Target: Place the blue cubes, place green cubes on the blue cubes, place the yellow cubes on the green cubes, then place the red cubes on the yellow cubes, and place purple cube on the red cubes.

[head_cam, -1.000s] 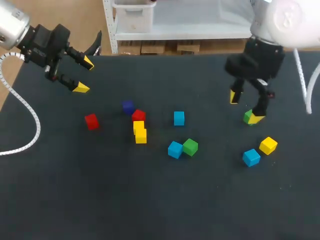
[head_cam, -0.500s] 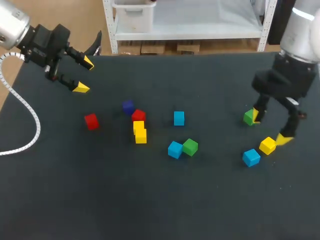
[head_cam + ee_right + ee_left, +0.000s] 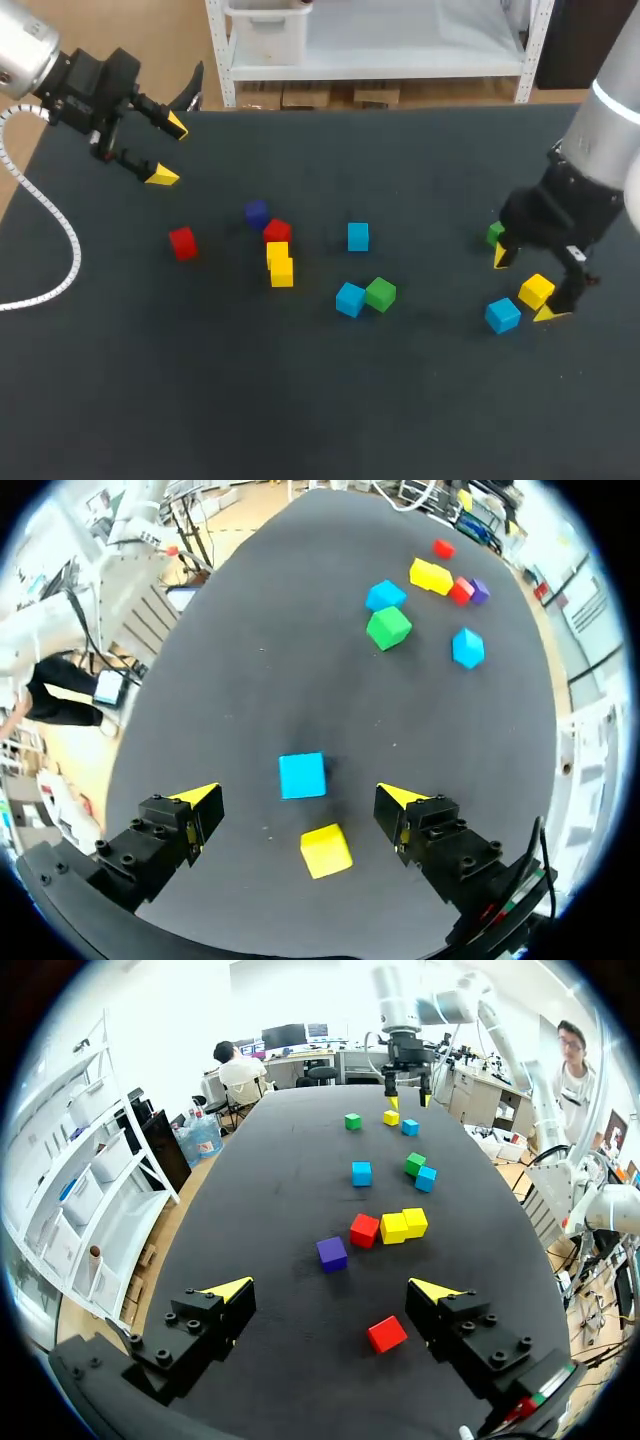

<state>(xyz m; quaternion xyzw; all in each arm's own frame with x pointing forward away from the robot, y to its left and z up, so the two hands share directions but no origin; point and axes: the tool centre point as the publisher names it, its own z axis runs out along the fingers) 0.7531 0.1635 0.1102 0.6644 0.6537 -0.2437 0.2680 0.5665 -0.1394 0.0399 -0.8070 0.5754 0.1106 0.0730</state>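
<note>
My head camera sits high above and behind the robot, looking down on the whole counter (image 3: 200,400) from well back. The left wrist camera looks out between the left jaws from the counter's left end, facing down its length. It is far enough off to take in every cube and my right arm (image 3: 397,1005) at the other end. The right wrist camera hangs close over the counter, looking down past the right jaws. All three views share the blue cube (image 3: 302,776) beside the yellow cube (image 3: 326,850).
</note>
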